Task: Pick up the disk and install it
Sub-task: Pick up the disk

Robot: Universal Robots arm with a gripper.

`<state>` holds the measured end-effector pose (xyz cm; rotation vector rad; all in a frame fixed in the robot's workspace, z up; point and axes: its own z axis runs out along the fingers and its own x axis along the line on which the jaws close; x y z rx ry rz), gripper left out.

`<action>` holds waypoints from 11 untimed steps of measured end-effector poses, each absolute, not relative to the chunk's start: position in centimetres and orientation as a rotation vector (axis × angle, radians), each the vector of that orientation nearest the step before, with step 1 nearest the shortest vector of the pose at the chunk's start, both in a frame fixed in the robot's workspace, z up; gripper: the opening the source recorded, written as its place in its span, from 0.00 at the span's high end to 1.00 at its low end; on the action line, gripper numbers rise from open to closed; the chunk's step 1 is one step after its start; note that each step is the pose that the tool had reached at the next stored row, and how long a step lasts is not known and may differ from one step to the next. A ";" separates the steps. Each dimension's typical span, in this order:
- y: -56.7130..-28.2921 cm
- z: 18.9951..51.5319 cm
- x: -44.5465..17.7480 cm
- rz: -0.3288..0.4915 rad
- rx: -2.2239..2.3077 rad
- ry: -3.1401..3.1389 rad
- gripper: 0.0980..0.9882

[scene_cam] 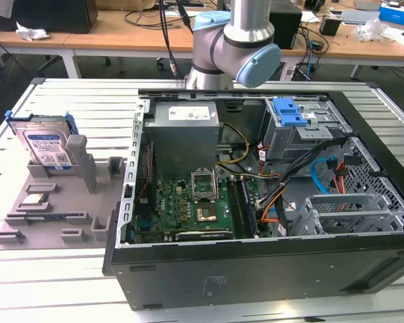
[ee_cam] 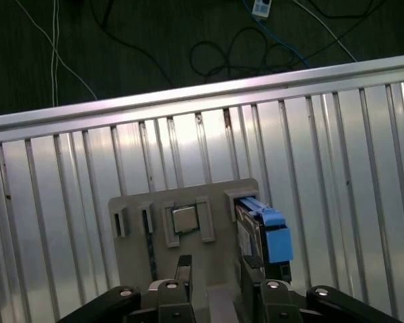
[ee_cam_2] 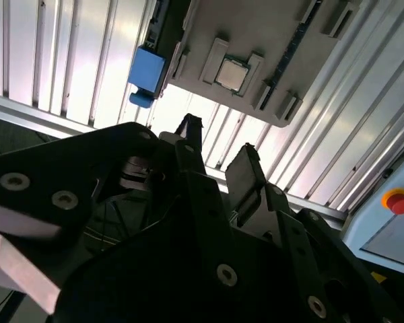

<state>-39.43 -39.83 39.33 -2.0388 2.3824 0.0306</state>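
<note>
Spread and empty, the hand [ee_cam_2: 215, 153] hung over the slatted bench [scene_cam: 81, 101]. Its two black fingers [ee_cam_2: 188, 141] were apart, with bright metal showing between them and nothing pinched.

The disk [scene_cam: 48, 145] stood on edge in the grey holder [scene_cam: 57, 210] at the exterior view's left. It was outside the open computer case [scene_cam: 256, 269] and well apart from the blue-latched drive cage [scene_cam: 293, 128] inside it. It leaned back a little, label facing outward and blue rails framing its sides. Its long axis rose from the bench and did not lie along it.

Seen from the first wrist view, the disk showed its narrow upper edge, which ran away from the hand. The line across which the fingers opened crossed that thin side. To my eye, then, the hand was already turned the right way to straddle the disk's thickness.

It was not centred, though. The disk lay in line with one finger and not with the gap, while the small square chip [ee_cam: 184, 219] in its own pocket of the holder sat nearer the gap's line. I judged that the hand had a sideways offset to close as well as height, since it hovered clear above the holder and touched nothing.
</note>
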 end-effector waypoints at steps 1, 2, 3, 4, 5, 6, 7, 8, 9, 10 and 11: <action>-39.8 39.3 -39.4 0.031 -2.039 2.382 0.63; -39.8 39.3 -39.4 0.031 -2.039 2.383 0.63; -39.7 39.3 -39.4 0.031 -2.038 2.383 0.63; -39.4 39.3 -39.4 0.031 -2.039 2.382 0.63; -39.1 39.3 -39.3 0.030 -2.040 2.381 0.63; -38.8 39.3 -39.2 0.031 -2.041 2.381 0.63; -38.4 39.3 -39.1 0.031 -2.042 2.380 0.63; -37.8 39.3 -39.0 0.031 -2.044 2.378 0.63; -37.5 39.3 -38.9 0.031 -2.045 2.377 0.63; -37.3 39.3 -38.8 0.031 -2.046 2.376 0.63; -36.8 39.3 -38.7 0.030 -2.050 2.373 0.63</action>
